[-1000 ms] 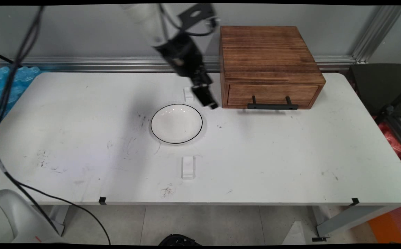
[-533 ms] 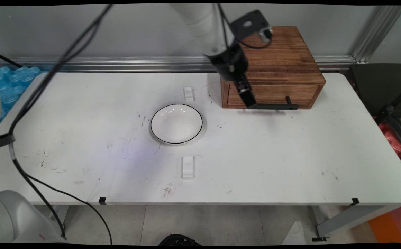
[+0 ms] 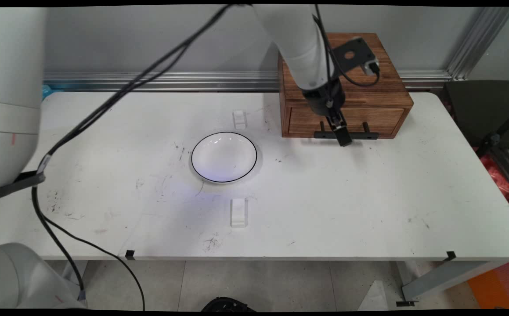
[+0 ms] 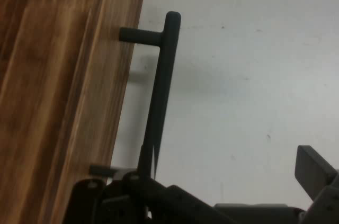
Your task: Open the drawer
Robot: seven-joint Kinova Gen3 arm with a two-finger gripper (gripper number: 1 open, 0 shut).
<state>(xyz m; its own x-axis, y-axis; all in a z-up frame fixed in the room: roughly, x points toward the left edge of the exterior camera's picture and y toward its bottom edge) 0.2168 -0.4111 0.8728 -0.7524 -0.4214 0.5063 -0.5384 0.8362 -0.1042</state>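
At the back of the white tabletop, right of centre, stands a brown wooden drawer box with a black bar handle across its closed drawer front. The black two-finger tool sits at the handle's middle, spread wide. The hand view shows what the main view hides: one finger stands well clear on the tabletop side, while the bar runs down toward the tool's linkage. Half a second ago the tool was at the handle's left end. A white round plate with a dark rim lies well apart.
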